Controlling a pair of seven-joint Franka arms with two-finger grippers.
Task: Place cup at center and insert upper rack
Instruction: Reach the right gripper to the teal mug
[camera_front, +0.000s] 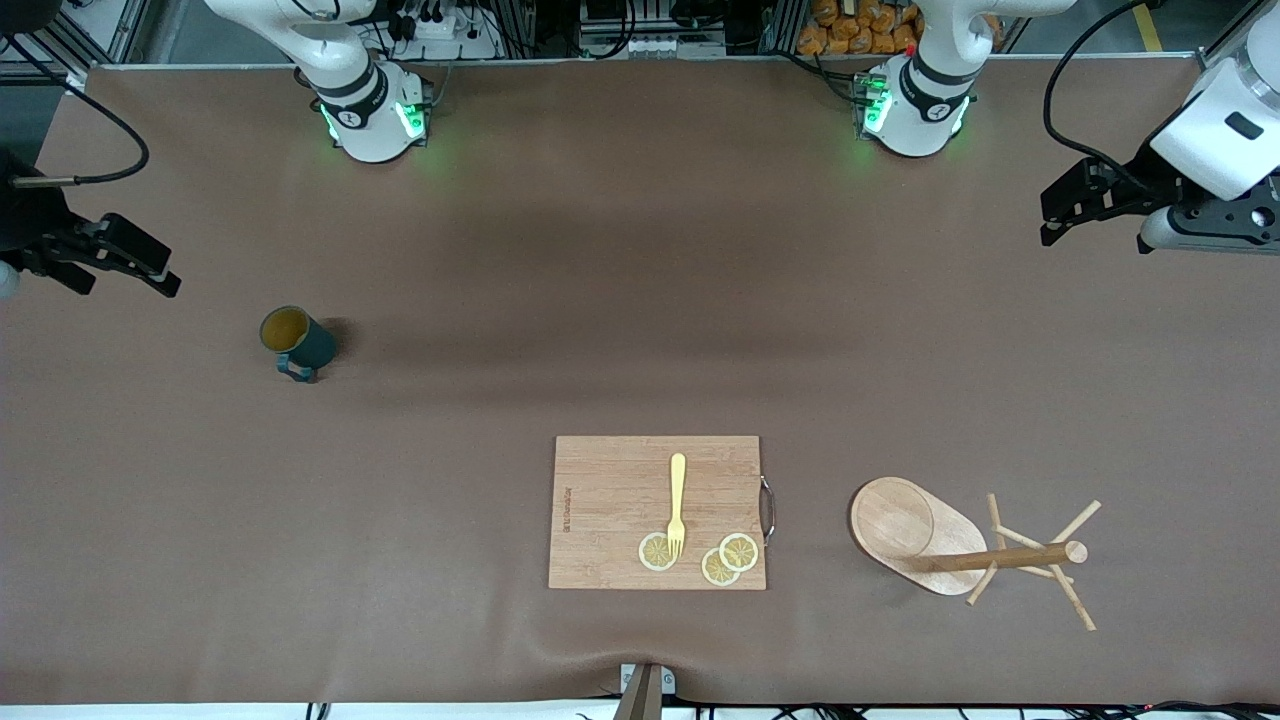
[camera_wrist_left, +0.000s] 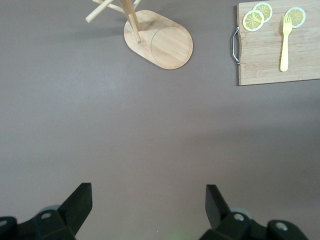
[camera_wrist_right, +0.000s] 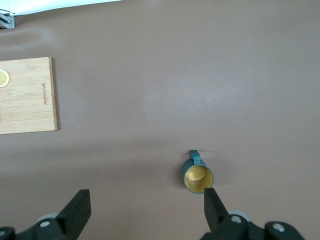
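Both grippers spread empty and high, right gripper (camera_front: 125, 262) near the upright cup (camera_front: 297, 342), left gripper (camera_front: 1085, 205) over bare table well from the standing upper rack (camera_front: 955, 552) beside the cutting board (camera_front: 657, 511); nothing begun, first likely dropping onto the cup.

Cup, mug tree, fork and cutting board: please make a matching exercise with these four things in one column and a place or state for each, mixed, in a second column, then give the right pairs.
Things:
1. cup
2. mug tree
3. fork
4. cutting board

Places or states:
A. carries lemon slices and has a metal handle on one edge
B. stands upright, alone, toward the right arm's end of the table
C. has its prongs on a lemon slice
D. stands toward the left arm's end, with thin pegs on its pole

Pairs: 1-B, 2-D, 3-C, 4-A
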